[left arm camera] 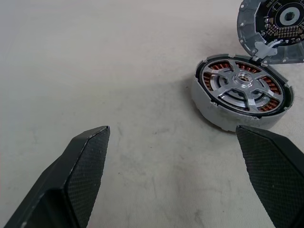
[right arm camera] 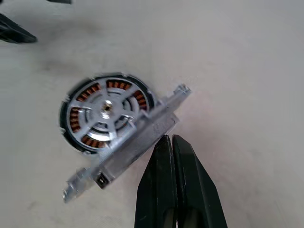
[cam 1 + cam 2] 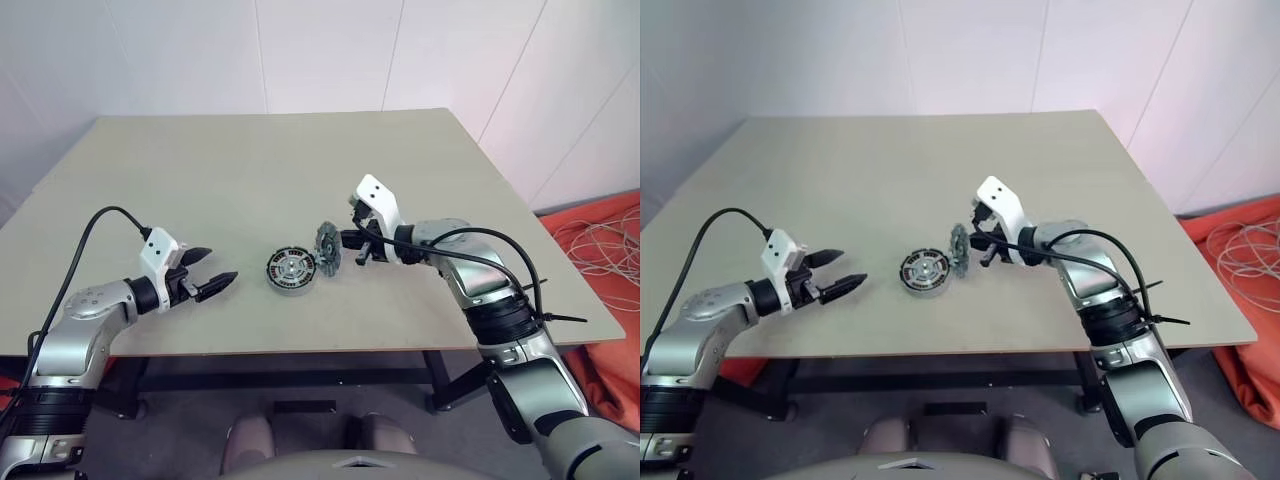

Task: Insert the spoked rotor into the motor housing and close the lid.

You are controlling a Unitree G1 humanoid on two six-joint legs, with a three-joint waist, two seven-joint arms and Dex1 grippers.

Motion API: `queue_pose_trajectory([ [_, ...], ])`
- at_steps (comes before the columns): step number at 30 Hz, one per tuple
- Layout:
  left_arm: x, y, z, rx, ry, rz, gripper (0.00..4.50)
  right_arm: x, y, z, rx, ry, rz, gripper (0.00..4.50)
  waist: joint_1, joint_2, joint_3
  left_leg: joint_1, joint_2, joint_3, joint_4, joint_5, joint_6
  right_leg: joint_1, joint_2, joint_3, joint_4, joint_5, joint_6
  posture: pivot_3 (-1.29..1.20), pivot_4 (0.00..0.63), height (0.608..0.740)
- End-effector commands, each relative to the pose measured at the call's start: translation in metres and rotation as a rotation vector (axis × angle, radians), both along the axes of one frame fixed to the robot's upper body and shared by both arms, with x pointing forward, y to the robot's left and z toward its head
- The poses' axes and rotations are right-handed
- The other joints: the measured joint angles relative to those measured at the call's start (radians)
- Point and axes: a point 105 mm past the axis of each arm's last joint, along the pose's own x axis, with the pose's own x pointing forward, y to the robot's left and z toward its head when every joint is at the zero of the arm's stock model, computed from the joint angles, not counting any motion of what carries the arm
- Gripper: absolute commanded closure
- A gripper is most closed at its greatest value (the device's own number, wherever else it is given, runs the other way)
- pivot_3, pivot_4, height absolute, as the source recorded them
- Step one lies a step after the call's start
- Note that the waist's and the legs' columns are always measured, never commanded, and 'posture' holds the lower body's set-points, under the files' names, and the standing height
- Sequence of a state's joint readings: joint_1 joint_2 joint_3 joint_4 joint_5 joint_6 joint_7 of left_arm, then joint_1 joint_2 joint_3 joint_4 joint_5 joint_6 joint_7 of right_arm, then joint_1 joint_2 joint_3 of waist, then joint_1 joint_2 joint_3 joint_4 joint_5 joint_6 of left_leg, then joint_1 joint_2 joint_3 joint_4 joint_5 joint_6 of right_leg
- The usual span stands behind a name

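A pale tabletop (image 3: 250, 190) held a motor housing (image 3: 291, 271), a squat round metal cup that sat flat and open-side up, with copper-brown windings ringing a silvery centre. The spoked rotor (image 1: 243, 86) already lay seated inside the housing, its spokes spanning the windings, so the insertion step looked done.

The lid (image 3: 328, 247) stood nearly on edge at the housing's right rim, seemingly joined to it there like a hinge, tilted up and not yet closed. In the left wrist view the lid's inner face showed a dark centre with fine radial segments.

The right gripper (image 2: 171, 142) sat just right of the housing, its two black fingers clenched together with nothing between them, their tips pressed against the lid's outer face. Held shut like that, they likely served as a single blunt pusher to tip the lid over onto the housing.

The left gripper (image 3: 207, 274) hovered near the housing's left side, apart from it, fingers spread wide and empty and aimed toward it. It was probably placed there to brace the housing if the push made it slide.
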State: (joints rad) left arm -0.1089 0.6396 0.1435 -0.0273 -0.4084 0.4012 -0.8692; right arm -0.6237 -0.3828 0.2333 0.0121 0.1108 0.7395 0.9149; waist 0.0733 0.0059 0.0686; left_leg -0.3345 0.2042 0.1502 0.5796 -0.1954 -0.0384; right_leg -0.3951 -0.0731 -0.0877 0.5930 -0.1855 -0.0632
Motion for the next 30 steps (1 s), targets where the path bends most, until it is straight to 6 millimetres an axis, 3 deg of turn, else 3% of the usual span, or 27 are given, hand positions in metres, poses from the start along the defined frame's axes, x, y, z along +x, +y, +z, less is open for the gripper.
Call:
queue_pose_trajectory([
  [1, 0.004, -0.004, 0.011, 0.003, -0.048, -0.014, 0.0, -0.006, 0.02, 0.023, 0.037, -0.063, 0.073, 4.48, -0.001, 0.0, 0.0, 0.0, 0.0, 0.0, 0.0, 0.0, 0.0, 0.0, 0.0, 0.0, 0.0, 0.0, 0.0, 0.0, 0.0, 0.74],
  [7, 0.005, -0.007, 0.01, 0.001, -0.046, -0.019, 0.0, -0.007, 0.039, 0.015, 0.038, -0.056, 0.11, 4.48, -0.002, 0.0, 0.0, 0.001, 0.0, 0.0, 0.0, 0.001, -0.002, 0.0, 0.0, 0.002, 0.0, 0.0, 0.0, 0.0, 0.0, 0.74],
  [18, 0.003, -0.005, 0.011, 0.003, -0.046, -0.02, 0.0, 0.008, 0.067, -0.004, 0.002, -0.074, 0.135, 4.48, -0.003, -0.001, 0.0, 0.001, -0.001, 0.0, 0.001, 0.002, -0.003, -0.001, 0.0, 0.004, 0.003, 0.0, 0.0, 0.0, 0.0, 0.74],
  [25, -0.013, -0.003, -0.006, -0.003, 0.044, -0.043, 0.0, 0.007, 0.069, -0.027, -0.055, -0.046, 0.149, 4.48, -0.003, -0.001, 0.0, 0.001, -0.002, 0.0, 0.001, 0.002, -0.004, -0.005, 0.0, 0.006, 0.011, -0.001, -0.001, 0.0, 0.0, 0.74],
  [30, -0.018, -0.002, -0.01, -0.011, 0.062, -0.034, 0.0, 0.007, 0.072, -0.013, 0.016, -0.08, 0.158, 4.48, -0.002, -0.001, 0.0, 0.001, -0.002, 0.0, 0.001, 0.003, -0.005, -0.006, 0.0, 0.007, 0.011, -0.001, -0.001, 0.0, 0.0, 0.74],
])
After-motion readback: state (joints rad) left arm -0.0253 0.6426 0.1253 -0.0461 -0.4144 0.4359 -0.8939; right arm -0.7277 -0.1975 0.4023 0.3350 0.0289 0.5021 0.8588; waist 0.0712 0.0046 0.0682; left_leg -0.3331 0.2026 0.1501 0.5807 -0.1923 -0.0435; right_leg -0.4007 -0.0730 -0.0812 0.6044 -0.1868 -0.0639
